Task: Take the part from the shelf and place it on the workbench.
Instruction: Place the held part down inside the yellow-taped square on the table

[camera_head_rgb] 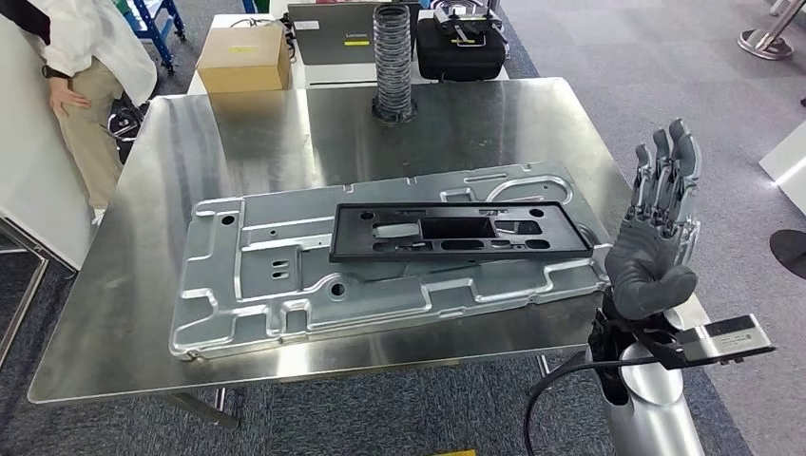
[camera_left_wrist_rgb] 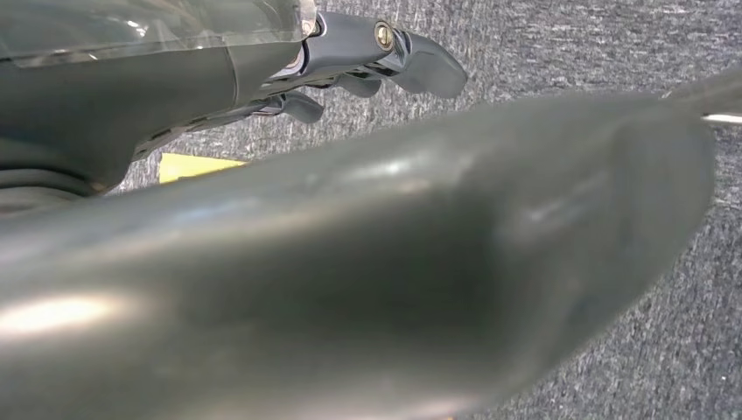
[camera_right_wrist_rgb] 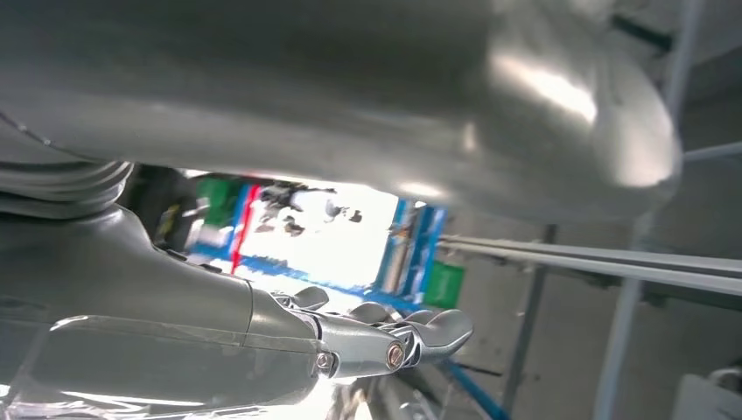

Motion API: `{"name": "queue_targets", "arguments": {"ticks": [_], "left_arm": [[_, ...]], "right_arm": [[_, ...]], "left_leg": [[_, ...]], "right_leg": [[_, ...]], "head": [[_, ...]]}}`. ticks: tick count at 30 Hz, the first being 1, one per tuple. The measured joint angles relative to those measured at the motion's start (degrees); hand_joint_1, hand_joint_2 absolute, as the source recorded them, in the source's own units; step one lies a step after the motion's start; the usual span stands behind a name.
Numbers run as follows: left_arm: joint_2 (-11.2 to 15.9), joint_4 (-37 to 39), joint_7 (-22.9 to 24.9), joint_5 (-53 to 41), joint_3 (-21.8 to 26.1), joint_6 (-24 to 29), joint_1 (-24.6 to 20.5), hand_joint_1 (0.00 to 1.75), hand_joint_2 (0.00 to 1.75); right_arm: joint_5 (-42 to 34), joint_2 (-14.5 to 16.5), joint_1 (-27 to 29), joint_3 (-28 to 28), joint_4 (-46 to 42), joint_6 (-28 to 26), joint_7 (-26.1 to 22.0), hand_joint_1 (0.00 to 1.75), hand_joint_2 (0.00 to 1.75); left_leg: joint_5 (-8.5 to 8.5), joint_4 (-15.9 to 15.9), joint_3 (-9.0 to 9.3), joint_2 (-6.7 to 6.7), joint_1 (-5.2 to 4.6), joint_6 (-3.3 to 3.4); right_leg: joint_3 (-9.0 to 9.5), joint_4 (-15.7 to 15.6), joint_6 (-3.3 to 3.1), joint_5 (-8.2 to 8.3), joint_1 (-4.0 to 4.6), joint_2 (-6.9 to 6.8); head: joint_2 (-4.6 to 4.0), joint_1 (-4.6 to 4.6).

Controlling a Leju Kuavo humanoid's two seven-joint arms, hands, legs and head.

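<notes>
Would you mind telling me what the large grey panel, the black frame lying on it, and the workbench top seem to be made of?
The large grey panel looks like stamped sheet metal, matte grey, with pressed ribs and punched holes. The black frame on it is probably moulded plastic, matte and evenly dark, though coated metal is possible. The workbench top appears to be brushed stainless steel, showing soft streaky reflections.

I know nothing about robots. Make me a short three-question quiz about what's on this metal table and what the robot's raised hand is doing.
1. True or false: the black frame lies on top of the big grey metal panel.
2. The right hand is: A) gripping the panel, B) raised beside the workbench, holding nothing, C) resting on the cardboard box.
3. Fill in: the ribbed black tube stands at the workbench's ____ edge.

Key: 1 true; 2 B; 3 far.
</notes>
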Motion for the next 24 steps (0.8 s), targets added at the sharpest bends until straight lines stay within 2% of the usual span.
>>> {"name": "queue_targets", "arguments": {"ticks": [2,3,4,5,6,8,9,10,12,13,14,15,17,18,19,20,21,22,24], "left_arm": [[-0.02,0.0,-0.2,0.0,0.06,-0.05,-0.06,0.0,0.0],[-0.02,0.0,-0.29,0.0,0.11,-0.11,-0.06,0.0,0.0],[-0.03,0.0,-0.35,0.0,0.19,-0.17,-0.05,0.0,0.0],[-0.04,0.0,-0.38,0.0,0.26,-0.27,-0.03,0.0,0.0],[-0.05,0.0,-0.39,-0.01,0.33,-0.41,-0.01,0.0,0.0],[-0.18,0.0,-0.39,-0.07,0.39,-0.87,0.05,0.0,0.0],[-0.26,0.0,-0.38,-0.13,0.4,-1.08,0.1,0.0,0.0],[-0.34,0.0,-0.39,-0.19,0.42,-1.2,0.14,0.0,0.0],[-0.37,0.0,-0.43,-0.31,0.51,-1.22,0.3,0.0,0.0],[-0.39,0.0,-0.45,-0.34,0.62,-1.21,0.38,0.0,0.0],[-0.42,0.0,-0.46,-0.38,0.74,-1.21,0.5,0.0,0.0],[-0.44,0.0,-0.47,-0.41,0.87,-1.2,0.61,0.0,0.0],[-0.45,0.0,-0.49,-0.44,1.12,-1.2,0.7,0.0,0.0],[-0.44,0.0,-0.5,-0.45,1.22,-1.2,0.7,0.0,0.0],[-0.42,0.0,-0.51,-0.45,1.31,-1.2,0.69,0.0,0.0],[-0.42,0.0,-0.53,-0.45,1.36,-1.22,0.69,0.0,0.0],[-0.41,0.0,-0.53,-0.46,1.37,-1.23,0.68,0.0,0.0],[-0.4,0.0,-0.54,-0.47,1.38,-1.25,0.65,0.0,0.0],[-0.35,0.0,-0.63,-0.56,1.38,-1.3,0.44,0.0,0.0]], "right_arm": [[0.43,0.09,3.0,-1.28,-0.2,0.01,-0.37,0.0,0.0],[0.45,0.19,4.51,-1.97,-0.21,0.06,-0.45,0.0,0.0],[0.39,0.33,6.0,-2.69,-0.21,0.14,-0.48,0.0,0.0],[0.34,0.5,7.44,-3.55,-0.2,0.21,-0.51,0.0,0.0],[0.29,0.7,8.73,-4.53,-0.2,0.27,-0.55,0.0,0.0],[0.38,1.07,10.85,-6.63,-0.18,0.28,-0.62,0.0,0.0],[0.43,1.24,11.85,-7.69,-0.17,0.27,-0.7,0.0,0.0],[0.49,1.35,12.86,-8.72,-0.14,0.25,-0.78,0.0,0.0],[0.78,1.67,15.01,-10.68,0.01,0.16,-0.91,0.0,0.0],[0.99,1.91,15.97,-11.55,0.11,0.11,-0.92,0.0,0.0],[1.18,2.25,16.89,-12.34,0.21,0.09,-0.93,0.0,0.0],[1.29,2.62,17.75,-13.03,0.31,0.12,-0.93,0.0,0.0],[1.5,3.33,19.34,-14.25,0.57,0.23,-0.95,0.0,0.0],[1.71,3.69,20.04,-14.79,0.75,0.27,-0.94,0.0,0.0],[1.98,4.04,20.65,-15.26,0.96,0.31,-0.94,0.0,0.0],[2.28,4.4,21.15,-15.7,1.19,0.34,-0.93,0.0,0.0],[2.55,4.74,21.56,-16.06,1.41,0.38,-0.93,0.0,0.0],[2.78,5.04,21.87,-16.37,1.63,0.46,-0.94,0.0,0.0],[3.16,5.56,22.27,-16.86,2.03,0.63,-0.95,0.0,0.0]], "left_leg": [[0.7,-0.01,-0.99,0.09,-0.15,0.39],[1.08,0.02,-1.56,0.1,-0.27,0.46],[1.48,0.06,-2.14,0.1,-0.39,0.49],[1.9,0.11,-2.72,0.07,-0.52,0.48],[2.32,0.17,-3.27,0.03,-0.65,0.44],[3.18,0.27,-4.08,-0.04,-0.87,0.2],[3.57,0.22,-4.18,-0.04,-0.9,-0.03],[3.95,0.15,-4.16,-0.04,-0.86,-0.35],[4.83,-0.32,-4.02,-0.04,-0.81,-1.12],[4.73,-0.3,-4.23,-0.05,-0.78,-1.44],[3.53,0.38,-4.63,-0.04,-0.77,-1.7],[1.25,2.12,-5.26,-0.03,-0.74,-1.95],[-5.18,8.84,-6.79,0.02,-0.52,-2.36],[-7.27,12.57,-7.26,0.02,-0.47,-2.57],[-8.02,15.31,-7.21,0.02,-0.45,-2.73],[-7.4,16.28,-6.32,0.03,-0.44,-2.81],[-5.97,15.24,-4.45,0.03,-0.43,-2.81],[-4.62,12.15,-1.58,0.03,-0.41,-2.75],[-4.6,3.58,4.87,-0.01,-0.58,-2.34]], "right_leg": [[-2.6,7.45,0.41,-5.08,-0.08,0.03],[-3.56,10.82,0.52,-6.77,-0.09,0.03],[-3.6,12.42,0.51,-7.28,-0.08,0.03],[-2.5,11.76,0.37,-6.66,-0.06,0.03],[-0.29,8.9,0.09,-5.25,-0.02,0.03],[5.58,0.28,-0.69,-3.13,0.26,-0.02],[7.55,-2.82,-1.0,-2.6,0.49,-0.03],[8.63,-4.67,-1.26,-2.55,0.74,-0.05],[8.45,-5.33,-1.74,-1.8,0.96,-0.04],[8.13,-5.67,-2.06,-1.23,0.85,-0.11],[7.61,-5.96,-2.4,-0.43,0.67,-0.16],[6.94,-6.25,-2.66,0.41,0.47,-0.21],[5.38,-6.32,-2.92,1.77,0.4,-0.3],[4.51,-6.21,-2.9,2.35,0.42,-0.35],[3.65,-6.05,-2.85,2.92,0.43,-0.4],[2.77,-5.84,-2.76,3.44,0.42,-0.44],[1.91,-5.57,-2.64,3.91,0.41,-0.44],[1.14,-5.22,-2.48,4.3,0.4,-0.44],[-0.05,-4.41,-2.02,4.94,0.51,-0.42]], "head": [[-0.01,0.05],[-0.01,0.04],[-0.01,0.04],[-0.01,0.05],[0.0,0.05],[0.01,-0.02],[0.01,-0.07],[0.01,-0.05],[-0.01,0.05],[-0.01,0.12],[-0.01,0.07],[-0.01,-0.01],[-0.01,-0.16],[-0.01,-0.19],[-0.01,-0.17],[-0.01,-0.18],[0.0,-0.18],[-0.01,-0.17],[-0.01,-0.15]]}}
